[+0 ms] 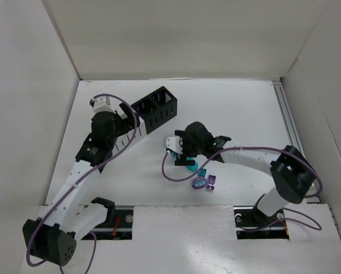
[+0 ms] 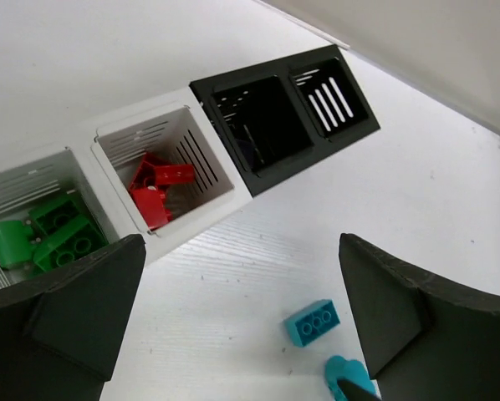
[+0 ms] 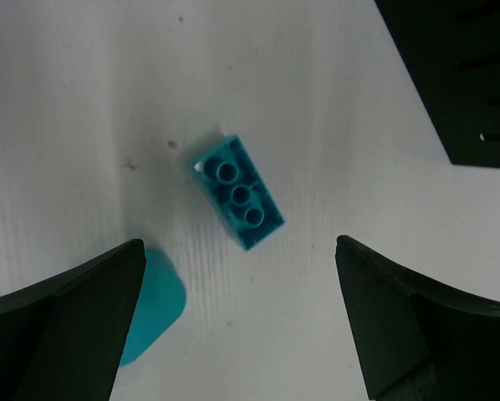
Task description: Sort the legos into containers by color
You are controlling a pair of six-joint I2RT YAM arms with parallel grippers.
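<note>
The white container (image 2: pixel 170 117) holds several green legos (image 2: pixel 53 238) in one compartment and red legos (image 2: pixel 154 190) in the other. The joined black container (image 2: pixel 271 171) shows nothing inside. A teal studded brick (image 2: pixel 312 322) and a teal oval piece (image 2: pixel 348 378) lie on the table. My left gripper (image 2: pixel 242 334) is open and empty, above the table beside the white container. My right gripper (image 3: pixel 242 334) is open and empty just above the teal brick (image 3: pixel 237 194), with the teal oval (image 3: pixel 154 305) by its left finger. In the top view it (image 1: pixel 186 160) hovers over the teal pieces (image 1: pixel 191 167).
A purple oval piece (image 1: pixel 199 183) and a purple brick (image 1: pixel 212 181) lie near the front, just right of the teal pieces. The black container (image 1: pixel 156 105) stands at the back left, and the left arm partly hides the white one (image 1: pixel 124 138). White walls enclose the table.
</note>
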